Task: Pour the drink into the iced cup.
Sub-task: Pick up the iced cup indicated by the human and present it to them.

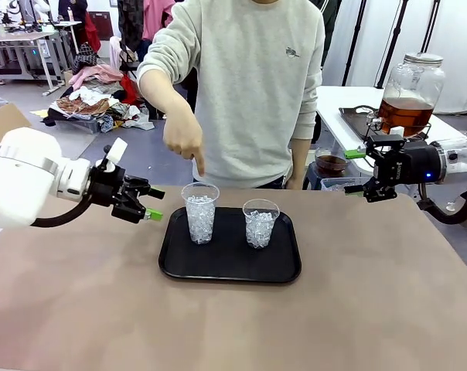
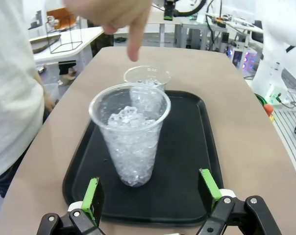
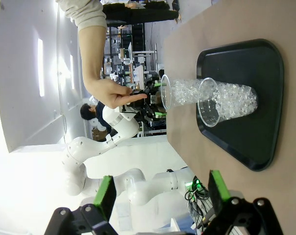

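My L tool (image 1: 155, 204) & R tool (image 1: 355, 171) gape empty; advancing now could bump person's hand (image 1: 183, 143), tipping the pointed-at iced cup (image 1: 200, 212).

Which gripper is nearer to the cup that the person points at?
Left. The left gripper hovers just beside the cup, by the tray; the right gripper hangs far off, beyond the other cup.
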You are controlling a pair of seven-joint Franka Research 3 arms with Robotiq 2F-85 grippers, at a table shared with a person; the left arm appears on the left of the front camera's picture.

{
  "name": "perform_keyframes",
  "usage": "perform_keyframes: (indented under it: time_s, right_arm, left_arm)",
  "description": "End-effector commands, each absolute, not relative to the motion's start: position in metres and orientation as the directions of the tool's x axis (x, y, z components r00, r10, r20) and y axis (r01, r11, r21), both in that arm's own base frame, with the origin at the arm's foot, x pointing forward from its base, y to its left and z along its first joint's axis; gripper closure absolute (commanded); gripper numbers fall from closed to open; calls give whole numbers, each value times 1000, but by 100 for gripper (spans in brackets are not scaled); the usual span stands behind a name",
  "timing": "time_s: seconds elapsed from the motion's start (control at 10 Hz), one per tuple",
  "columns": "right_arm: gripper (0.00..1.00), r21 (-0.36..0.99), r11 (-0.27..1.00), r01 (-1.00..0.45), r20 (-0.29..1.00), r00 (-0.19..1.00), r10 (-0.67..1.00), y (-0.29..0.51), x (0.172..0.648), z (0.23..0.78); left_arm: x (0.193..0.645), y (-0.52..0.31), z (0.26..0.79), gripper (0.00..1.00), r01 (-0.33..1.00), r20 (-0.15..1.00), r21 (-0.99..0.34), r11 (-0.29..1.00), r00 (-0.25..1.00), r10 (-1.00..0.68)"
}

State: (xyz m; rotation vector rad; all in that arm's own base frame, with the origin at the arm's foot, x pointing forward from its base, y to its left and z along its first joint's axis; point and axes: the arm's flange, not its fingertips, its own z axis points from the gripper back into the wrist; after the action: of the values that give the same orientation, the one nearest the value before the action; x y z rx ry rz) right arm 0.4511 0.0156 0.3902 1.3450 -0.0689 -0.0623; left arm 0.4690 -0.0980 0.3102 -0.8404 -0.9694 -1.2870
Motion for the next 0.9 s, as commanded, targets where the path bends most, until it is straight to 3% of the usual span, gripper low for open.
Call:
perform_keyframes:
  time_s: [0.0,0.8]
  right_arm:
    - [0,976,219,5,14,996,-87,16,450,391]
    - [0,976,219,5,14,996,-87,16,450,391]
  left_arm:
    - [461,-101,296,0,993,931,75,87,-38,-364]
    - [469,-128,263,0,988,941,107,111,-64,-333]
